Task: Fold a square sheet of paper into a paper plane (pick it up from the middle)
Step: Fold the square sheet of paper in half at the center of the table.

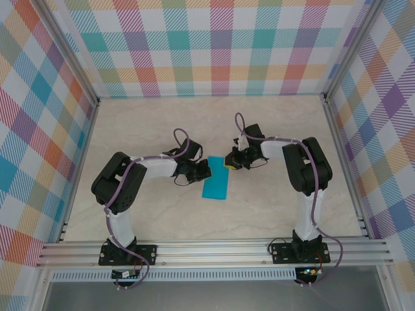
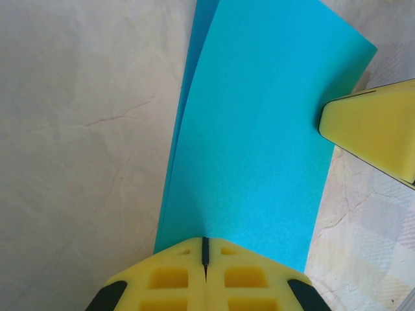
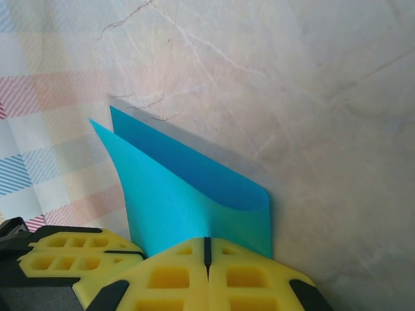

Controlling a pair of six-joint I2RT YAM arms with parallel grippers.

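One pale, marble-patterned tabletop [image 1: 272,214] carries everything. Over it the black-and-white left arm [image 1: 120,188] and right arm [image 1: 311,168] reach toward each other and meet near the middle. Between them lies the thin teal-blue square sheet of paper [image 1: 216,184], doubled over into a narrow rectangle. Its far end is at the two tools and its near end rests flat on the surface.

The left gripper [image 2: 205,249] has its yellow foam fingers pressed together. Their tips meet at the sheet's edge and press down on top of it. The right gripper [image 3: 206,249] is likewise closed, pressing on top of the sheet near its edge. From the left wrist, one of its yellow fingers [image 2: 376,126] shows just at the sheet's side edge.

The step in hand appears to be the first fold in half, and it is not yet creased. From the right wrist the two layers [image 3: 168,194] gape apart and join in a soft rounded bend rather than a sharp line. From the left wrist the lower layer peeps out beside the upper one, so the edges are slightly offset.

To do this well, I would square the two layers before any flattening, nudging the top layer until the edges coincide. Then one tool should pin the sheet while the other presses along the bend from one end to the other. Thin paper will buckle if both pull at once.
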